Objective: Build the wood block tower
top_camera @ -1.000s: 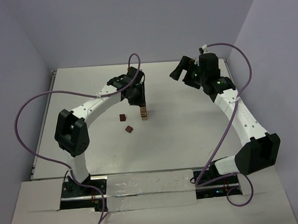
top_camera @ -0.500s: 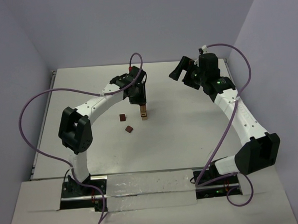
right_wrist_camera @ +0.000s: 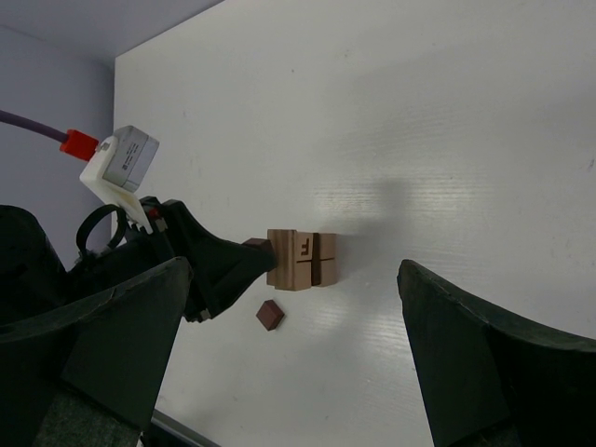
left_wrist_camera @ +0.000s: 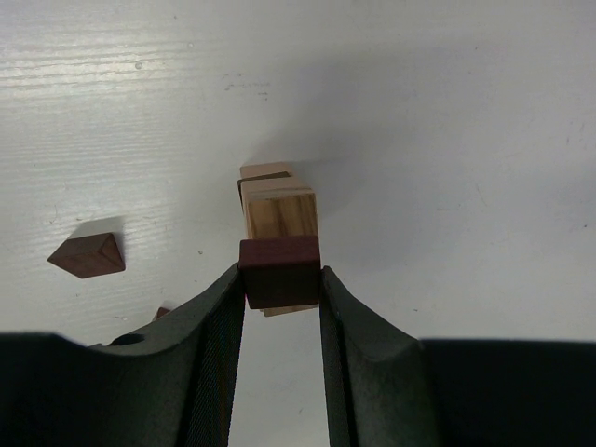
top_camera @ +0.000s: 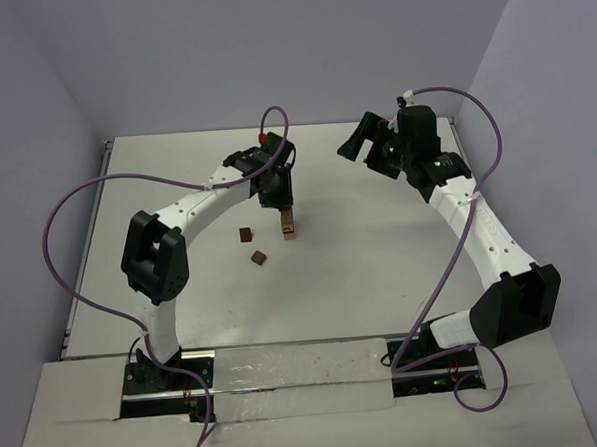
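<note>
Dark-brown cube (left_wrist_camera: 279, 268) pinched by left hand (left_wrist_camera: 282, 285) over tower (left_wrist_camera: 279, 210); right hand (top_camera: 365, 138) wide open.

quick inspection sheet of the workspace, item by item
surface: white table, no spills seen
job's things: tower upright mid-table; dark brown cube at its top, whether seated cannot be told; far loose block and near loose block left of the tower
clutter: clear plastic tray between the arm bases
grippers: left gripper shut on the dark brown cube; right gripper open, away from the tower
cables: left purple cable and right purple cable loop clear of the blocks
surroundings: pale lilac walls
</note>
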Controlling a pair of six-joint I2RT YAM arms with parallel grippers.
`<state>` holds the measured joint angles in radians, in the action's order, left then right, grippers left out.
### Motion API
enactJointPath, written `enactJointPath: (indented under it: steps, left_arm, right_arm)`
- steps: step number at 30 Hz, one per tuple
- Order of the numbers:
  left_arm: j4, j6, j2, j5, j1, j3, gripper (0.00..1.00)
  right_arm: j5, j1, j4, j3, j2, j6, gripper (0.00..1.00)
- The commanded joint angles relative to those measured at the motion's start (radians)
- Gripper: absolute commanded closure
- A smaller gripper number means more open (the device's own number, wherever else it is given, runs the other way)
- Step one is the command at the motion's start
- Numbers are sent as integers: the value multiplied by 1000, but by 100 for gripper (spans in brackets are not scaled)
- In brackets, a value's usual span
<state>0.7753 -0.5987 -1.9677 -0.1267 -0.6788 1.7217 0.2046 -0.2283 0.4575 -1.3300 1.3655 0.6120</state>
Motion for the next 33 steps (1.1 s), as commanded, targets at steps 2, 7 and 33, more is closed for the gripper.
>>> enactJointPath:
  steps: [2,7,33]
  left_arm:
    - [4,-1,-14,-17,1,64,84]
    - [5,0,-18,-16,2,72,82]
    - [4,-1,-33,-7,1,75,69]
  right_arm:
    - [8,7,-2,-49,3,4,0]
    - [10,7,-2,-49,5,5,0]
    - [16,7,-4,-47,7,11,0]
